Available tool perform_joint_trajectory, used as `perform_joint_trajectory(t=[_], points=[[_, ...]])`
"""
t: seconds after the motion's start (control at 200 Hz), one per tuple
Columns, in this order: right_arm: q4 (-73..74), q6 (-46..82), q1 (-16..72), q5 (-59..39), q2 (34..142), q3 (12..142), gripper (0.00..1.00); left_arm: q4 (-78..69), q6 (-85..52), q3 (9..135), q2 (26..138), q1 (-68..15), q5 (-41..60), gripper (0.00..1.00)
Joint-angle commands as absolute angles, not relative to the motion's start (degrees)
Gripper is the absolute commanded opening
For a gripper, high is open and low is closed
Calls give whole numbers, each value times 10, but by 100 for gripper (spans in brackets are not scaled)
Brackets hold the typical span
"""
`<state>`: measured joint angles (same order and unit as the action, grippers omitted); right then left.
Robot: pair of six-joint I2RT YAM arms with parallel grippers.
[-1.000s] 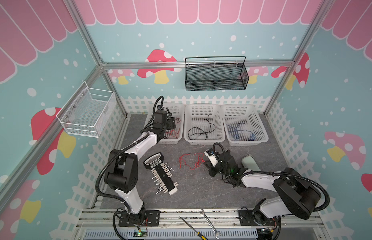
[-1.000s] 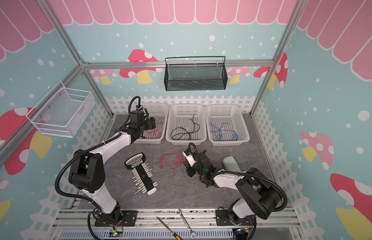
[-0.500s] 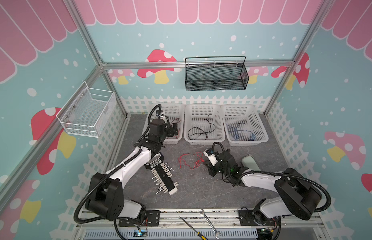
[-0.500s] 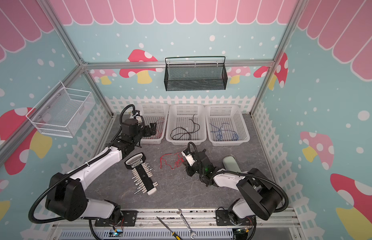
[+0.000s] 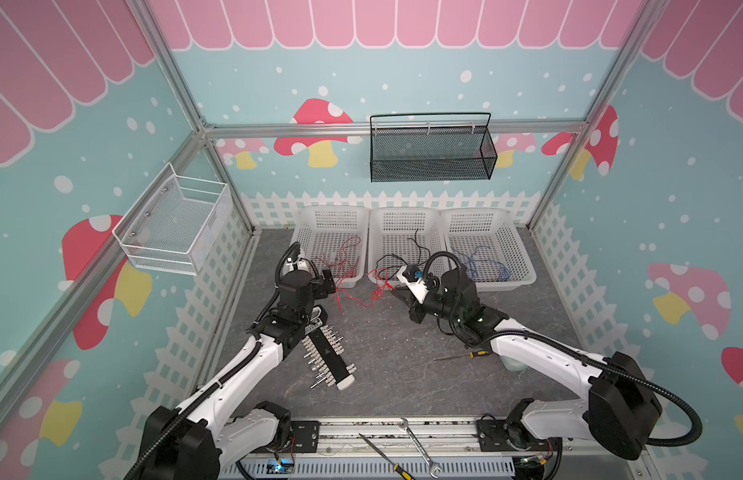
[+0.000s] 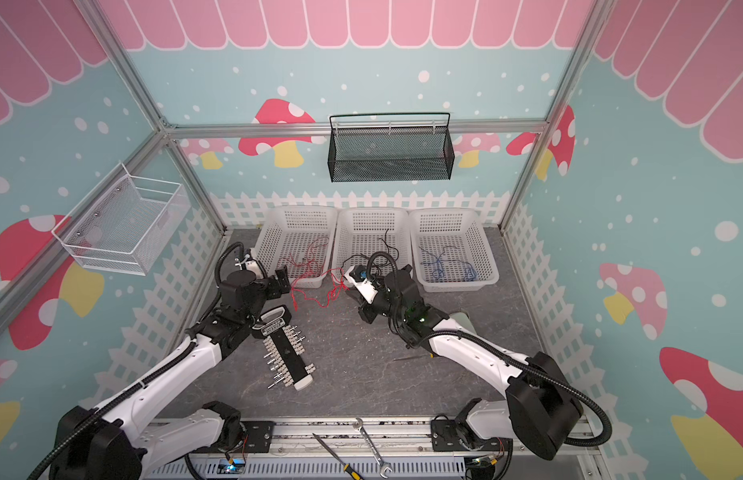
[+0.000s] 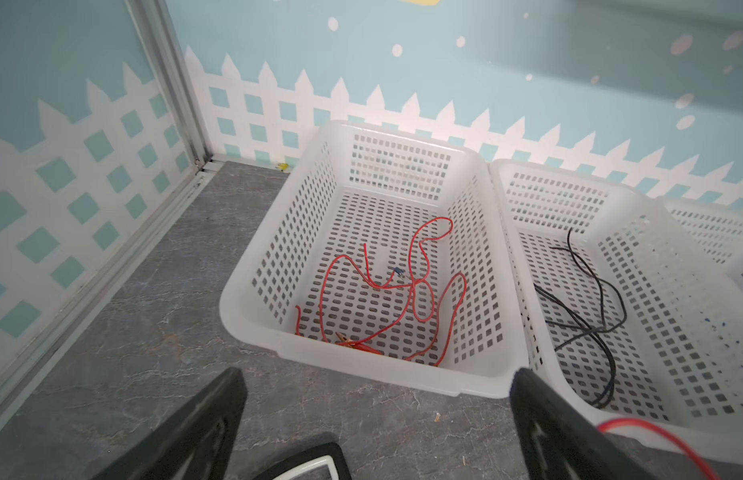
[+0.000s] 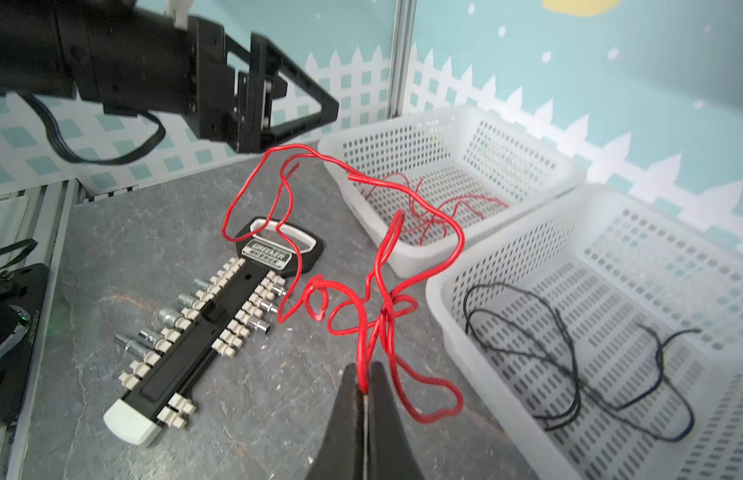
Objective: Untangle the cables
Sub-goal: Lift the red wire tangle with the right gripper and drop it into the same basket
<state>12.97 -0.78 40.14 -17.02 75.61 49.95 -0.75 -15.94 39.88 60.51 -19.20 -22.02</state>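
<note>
Taking the middle of the table [image 5: 394, 386] as the dial's centre in both top views, three white baskets stand in a row along the far edge, side by side. The left basket [image 5: 332, 220], at 11 o'clock, holds red cables [image 7: 413, 284]. The middle basket [image 5: 405, 220], at 12 o'clock, holds black cables [image 7: 590, 328]. The right basket [image 5: 480, 220], at 1 o'clock, holds blue cables [image 5: 471, 264].

A loose red cable [image 8: 384, 307] forms a tangle just in front of the left and middle baskets, at about 11 o'clock. One of its strands crosses the near rim of the left basket.

A socket rail [image 5: 326, 357] lies at 8 o'clock beside the left arm. A small screwdriver [image 5: 465, 355] lies at 4 o'clock by the right arm. Between them, toward 6 o'clock, the grey top lies open.

The left gripper [image 7: 378, 376] hovers before the left basket's near rim, jaws spread wide with nothing between them. A red strand passes close by one finger; whether it touches cannot be told. The right gripper [image 8: 363, 376], in front of the middle basket, has its jaws pressed together on the loose red cable, whose loops spread out from the pinch.
</note>
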Motion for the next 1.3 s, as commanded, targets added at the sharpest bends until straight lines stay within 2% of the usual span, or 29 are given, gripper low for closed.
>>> perform_joint_trajectory(t=[0.0,0.235,0.37,0.83,1.121,1.296], points=[[99,-54,405,-181,768,541,0,7,-180,378,552,-188,-256,99],[110,-56,404,-169,865,647,0,39,-204,341,436,-186,-279,99],[117,-42,404,-160,947,724,0,40,-200,329,393,-184,-246,99],[118,-17,404,-173,1208,955,0,27,-210,323,410,-183,-190,99],[118,-14,404,-163,1259,995,9,22,-219,314,430,-183,-186,98],[120,-12,404,-171,1265,998,25,24,-216,313,424,-179,-186,98]])
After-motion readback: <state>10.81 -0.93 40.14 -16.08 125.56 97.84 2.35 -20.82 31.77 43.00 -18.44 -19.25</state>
